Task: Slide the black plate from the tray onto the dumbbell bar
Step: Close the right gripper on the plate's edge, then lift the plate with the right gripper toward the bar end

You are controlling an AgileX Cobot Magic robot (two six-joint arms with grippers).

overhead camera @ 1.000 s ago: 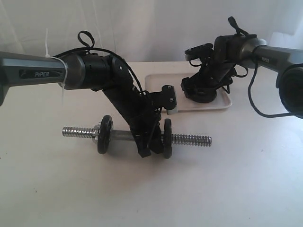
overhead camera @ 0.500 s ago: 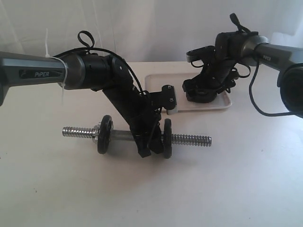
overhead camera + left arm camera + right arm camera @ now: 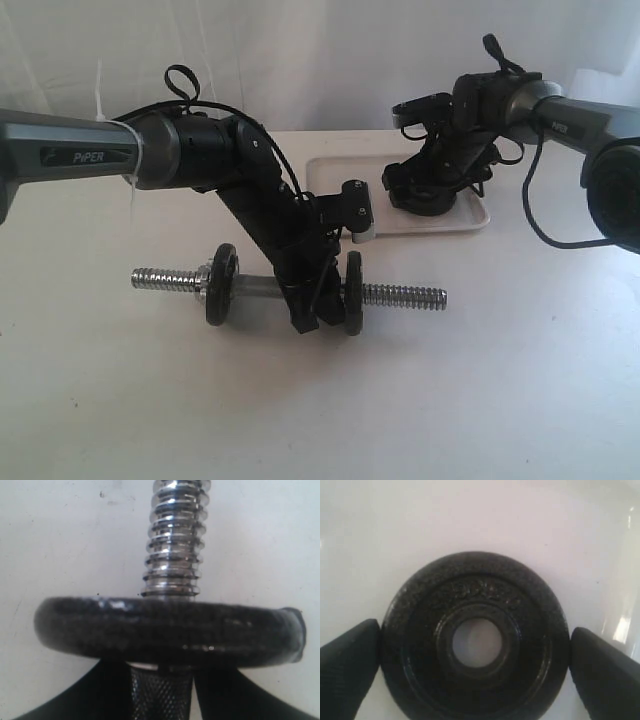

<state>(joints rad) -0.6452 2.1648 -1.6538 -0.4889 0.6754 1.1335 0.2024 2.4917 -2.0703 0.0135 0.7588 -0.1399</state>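
Note:
The dumbbell bar lies across the table with one black disc left of its middle and another to the right. My left gripper is shut on the bar's knurled middle, right behind a disc; the threaded end runs on past it. The black plate lies flat in the tray. My right gripper points down over the plate, and its fingers rest against the rim on both sides. In the exterior view the right gripper hides most of the plate.
The tray sits at the back of the white table, behind the bar's right half. The left arm reaches in from the left and crosses in front of the tray's left corner. A pale curtain closes off the back.
The right wrist lifted and tilted slightly half a second ago and has come back down over the plate. The left arm and the bar have not moved.

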